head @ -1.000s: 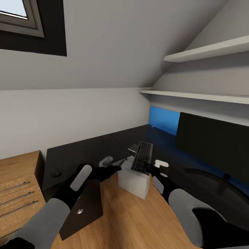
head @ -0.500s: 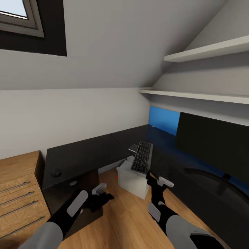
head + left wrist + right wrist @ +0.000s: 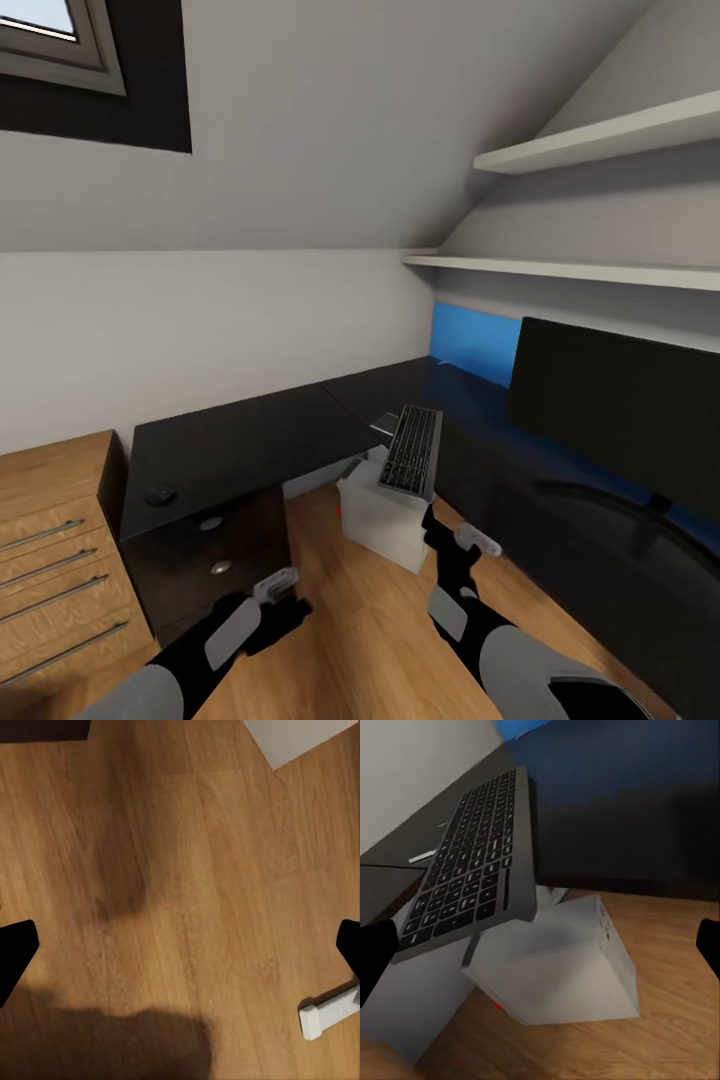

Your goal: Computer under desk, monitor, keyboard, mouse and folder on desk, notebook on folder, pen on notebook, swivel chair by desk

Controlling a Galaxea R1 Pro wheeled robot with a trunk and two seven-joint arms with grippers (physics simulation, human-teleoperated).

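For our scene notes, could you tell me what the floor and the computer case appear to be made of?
The floor looks like warm brown wood planks with a satin finish: grain streaks and board seams show. The computer looks like smooth matte light-grey plastic or painted metal; its plain flat faces leave that open.

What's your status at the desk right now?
Left hand and right hand open, empty, left low over floor, right at about desk height beside keyboard. Keyboard overhangs desk edge above computer. Nothing blocking.
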